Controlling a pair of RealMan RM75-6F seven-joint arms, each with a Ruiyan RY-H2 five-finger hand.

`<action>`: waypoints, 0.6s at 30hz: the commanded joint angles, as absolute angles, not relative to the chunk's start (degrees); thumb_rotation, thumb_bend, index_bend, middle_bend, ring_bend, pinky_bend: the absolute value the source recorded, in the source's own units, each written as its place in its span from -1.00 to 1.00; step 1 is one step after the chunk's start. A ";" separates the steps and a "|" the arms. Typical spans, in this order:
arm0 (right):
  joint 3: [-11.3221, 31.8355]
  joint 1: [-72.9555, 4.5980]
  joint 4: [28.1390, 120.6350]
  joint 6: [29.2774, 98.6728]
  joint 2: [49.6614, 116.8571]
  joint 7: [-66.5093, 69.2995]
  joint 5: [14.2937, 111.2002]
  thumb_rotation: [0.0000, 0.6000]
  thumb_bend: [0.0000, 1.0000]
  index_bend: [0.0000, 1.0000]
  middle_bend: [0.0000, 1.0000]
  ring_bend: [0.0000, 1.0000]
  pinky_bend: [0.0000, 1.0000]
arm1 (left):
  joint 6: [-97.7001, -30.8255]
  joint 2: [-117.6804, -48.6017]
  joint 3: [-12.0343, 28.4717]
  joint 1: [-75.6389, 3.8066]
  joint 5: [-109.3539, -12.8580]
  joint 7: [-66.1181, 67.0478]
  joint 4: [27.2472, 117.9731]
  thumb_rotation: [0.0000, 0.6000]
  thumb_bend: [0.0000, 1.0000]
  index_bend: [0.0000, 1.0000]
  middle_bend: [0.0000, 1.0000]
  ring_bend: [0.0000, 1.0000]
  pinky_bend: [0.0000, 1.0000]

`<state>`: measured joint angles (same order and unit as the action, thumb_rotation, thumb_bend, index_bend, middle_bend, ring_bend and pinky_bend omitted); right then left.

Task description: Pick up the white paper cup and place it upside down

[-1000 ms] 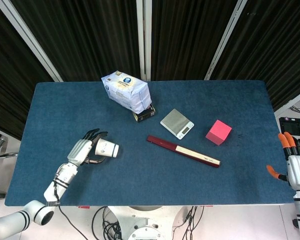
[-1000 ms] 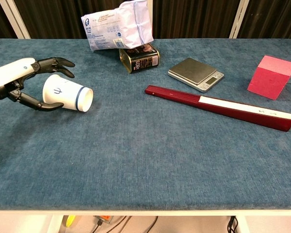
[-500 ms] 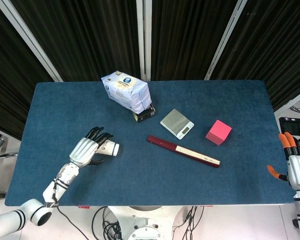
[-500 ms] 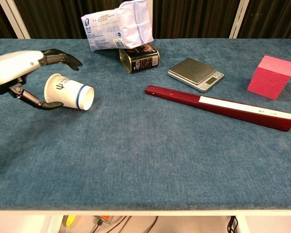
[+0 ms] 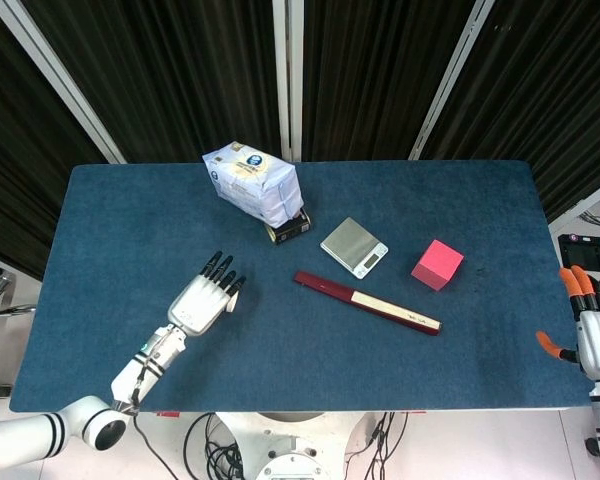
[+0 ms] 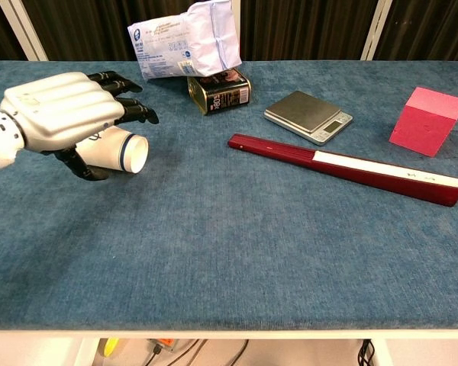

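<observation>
The white paper cup (image 6: 127, 153) with a blue band lies on its side on the blue table, base facing right. My left hand (image 6: 61, 111) hovers palm-down right over it, fingers stretched across its top and the thumb (image 6: 82, 168) curled on its near side. No firm grip shows. In the head view my left hand (image 5: 206, 300) covers the cup almost entirely. My right hand (image 5: 592, 335) hangs off the table's right edge with its orange-tipped fingers apart and nothing in it.
A white bag (image 5: 252, 183) leans on a dark tin (image 5: 288, 228) at the back. To the right are a small silver scale (image 5: 353, 246), a long dark red stick (image 5: 367, 301) and a pink cube (image 5: 437, 264).
My left hand has swung forward and to the right, turning palm-down over the cup and hiding it from the head camera. The cup has stayed lying where it was.
</observation>
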<state>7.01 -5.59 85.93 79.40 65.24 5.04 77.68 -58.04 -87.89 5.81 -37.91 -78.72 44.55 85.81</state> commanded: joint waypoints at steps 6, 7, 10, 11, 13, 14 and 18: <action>6.71 -6.02 84.99 78.23 65.46 5.59 77.83 1.00 -0.71 -1.00 -1.00 -1.00 -1.00 | -56.45 -88.49 5.83 -40.29 -73.20 54.01 86.69 1.00 -0.66 -0.54 -0.47 -1.00 -0.99; 6.70 -6.06 84.90 78.17 65.56 5.63 77.84 1.00 -0.71 -1.00 -1.00 -1.00 -1.00 | -56.64 -88.58 5.75 -40.44 -72.99 54.92 86.64 1.00 -0.66 -0.52 -0.46 -1.00 -0.99; 6.68 -6.18 84.60 77.94 65.78 5.68 77.79 1.00 -0.71 -1.00 -1.00 -1.00 -1.00 | -57.22 -88.75 5.33 -40.72 -72.40 57.06 86.42 1.00 -0.66 -0.47 -0.43 -1.00 -0.99; 6.69 -6.22 84.53 77.84 65.80 5.67 77.73 1.00 -0.71 -1.00 -1.00 -1.00 -1.00 | -57.35 -88.74 5.14 -40.83 -72.05 58.02 86.25 1.00 -0.66 -0.45 -0.42 -1.00 -0.99; 6.76 -6.26 84.44 77.75 65.79 5.65 77.60 1.00 -0.71 -1.00 -1.00 -1.00 -1.00 | -57.42 -88.78 5.06 -40.94 -71.30 58.61 86.25 1.00 -0.66 -0.42 -0.40 -1.00 -0.99; 6.81 -6.28 84.38 77.75 65.80 5.65 77.52 1.00 -0.71 -1.00 -1.00 -1.00 -1.00 | -57.39 -88.78 5.02 -40.96 -70.89 58.61 86.31 1.00 -0.66 -0.41 -0.37 -1.00 -0.99; 7.20 -6.29 83.78 77.72 66.16 5.25 76.65 1.00 -0.71 -1.00 -1.00 -1.00 -1.00 | -57.54 -88.78 4.82 -41.25 -70.11 58.31 86.38 1.00 -0.65 -0.33 -0.29 -1.00 -0.99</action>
<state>7.11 -6.28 83.90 77.76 66.06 5.33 76.80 -57.50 -88.75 4.93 -41.15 -70.26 58.69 86.33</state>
